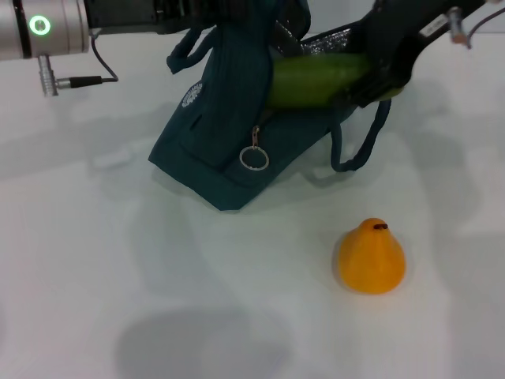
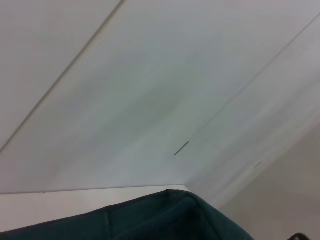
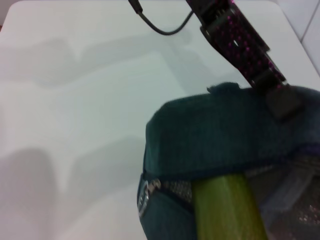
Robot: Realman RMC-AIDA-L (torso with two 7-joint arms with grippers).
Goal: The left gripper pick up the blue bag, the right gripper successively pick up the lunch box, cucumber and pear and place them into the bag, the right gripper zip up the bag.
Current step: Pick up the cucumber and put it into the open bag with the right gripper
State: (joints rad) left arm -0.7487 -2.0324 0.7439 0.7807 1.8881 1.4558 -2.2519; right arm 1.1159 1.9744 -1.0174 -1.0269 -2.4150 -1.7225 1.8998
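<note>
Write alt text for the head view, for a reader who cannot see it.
The right hand holds a green cucumber at the open mouth of a blue bag on a white table, its far end already inside. The left arm holds the bag's top edge up at the back. A yellow pear stands nearer the camera, apart from the bag.

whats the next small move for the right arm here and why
Probably push the cucumber deeper into the blue bag, then let go: the right gripper holds it halfway through the opening while the left gripper keeps the bag up. The pear waits on the table.
</note>
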